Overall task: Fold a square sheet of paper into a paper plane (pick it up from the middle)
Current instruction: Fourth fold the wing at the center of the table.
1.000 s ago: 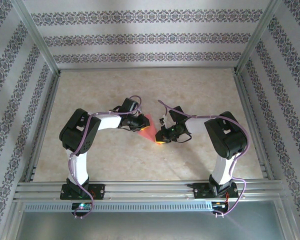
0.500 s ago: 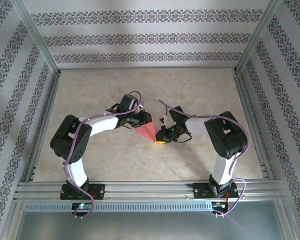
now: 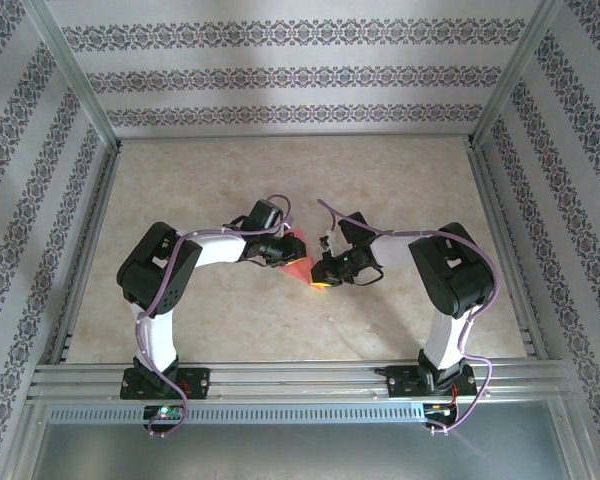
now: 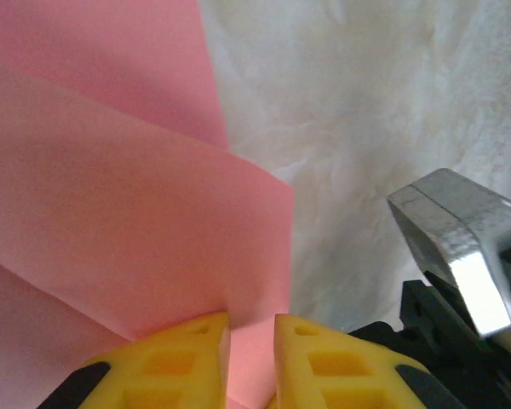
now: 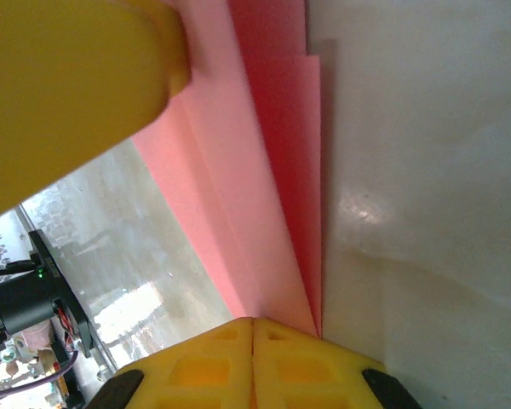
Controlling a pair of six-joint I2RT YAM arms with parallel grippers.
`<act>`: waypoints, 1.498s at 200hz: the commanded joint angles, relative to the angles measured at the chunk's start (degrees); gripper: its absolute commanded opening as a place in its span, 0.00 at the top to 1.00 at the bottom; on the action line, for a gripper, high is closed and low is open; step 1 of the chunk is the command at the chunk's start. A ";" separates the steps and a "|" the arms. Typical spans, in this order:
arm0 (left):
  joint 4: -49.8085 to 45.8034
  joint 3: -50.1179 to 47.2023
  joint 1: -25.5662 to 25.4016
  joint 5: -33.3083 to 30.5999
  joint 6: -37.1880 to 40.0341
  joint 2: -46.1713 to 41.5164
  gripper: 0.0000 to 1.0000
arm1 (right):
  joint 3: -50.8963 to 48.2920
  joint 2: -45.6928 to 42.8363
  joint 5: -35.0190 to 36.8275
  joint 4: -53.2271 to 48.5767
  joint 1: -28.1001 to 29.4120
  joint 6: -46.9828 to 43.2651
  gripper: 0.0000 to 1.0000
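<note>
Subject: pink-red sheet of paper, folded into overlapping layers. In the top view it sits at the centre of the frame, above the pale marbled table and directly between the two claws.

Left gripper: touches the sheet's upper left edge in the top view. In the left wrist view its yellow fingertips stand at the bottom of the frame with only a narrow slot between them. The slot is filled by pink paper, but the left gripper is part open, not clamped on the sheet. Folded layers of the paper fan up across the left half of that frame. A silver metal block stands at the right edge.

Right gripper: meets the sheet's lower tip in the top view. In the right wrist view its fingers are pressed together at bottom centre, and the converging paper layers run down into them: pinched on the sheet. A blurred yellow shape covers the upper left of that frame; it cannot be identified.
</note>
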 commanded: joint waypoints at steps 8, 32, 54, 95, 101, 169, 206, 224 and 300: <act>0.87 1.01 -0.53 -1.39 0.86 1.17 0.80 | -3.10 3.47 6.15 -6.05 -0.58 0.56 0.91; -0.21 1.22 -0.50 -2.30 1.07 1.55 0.80 | -3.22 3.50 6.19 -6.04 -0.58 0.45 0.91; -1.40 1.41 -0.55 -3.07 1.45 1.87 0.80 | -3.31 3.35 6.19 -6.03 -0.58 0.42 0.91; -2.80 1.94 -0.51 -3.72 1.48 2.90 0.80 | -3.40 3.15 6.01 -6.09 -0.58 0.31 0.91; -3.10 2.02 -0.50 -3.87 1.48 3.01 0.80 | -3.40 3.04 5.97 -6.04 -0.58 0.34 0.91; -5.11 1.42 -0.51 -4.96 1.33 3.46 0.80 | -0.29 -5.27 1.92 -1.70 -0.49 3.37 0.89; -5.99 1.43 -0.50 -5.61 1.28 3.71 0.80 | 3.83 -1.29 3.37 -2.43 0.07 2.86 0.91; -6.68 1.43 -0.51 -6.11 1.10 3.71 0.80 | 5.25 0.45 4.78 -3.79 1.14 2.27 0.91; -15.36 3.29 -0.40 -10.96 -0.32 4.84 0.83 | 0.82 0.95 6.67 -6.83 1.71 1.21 0.92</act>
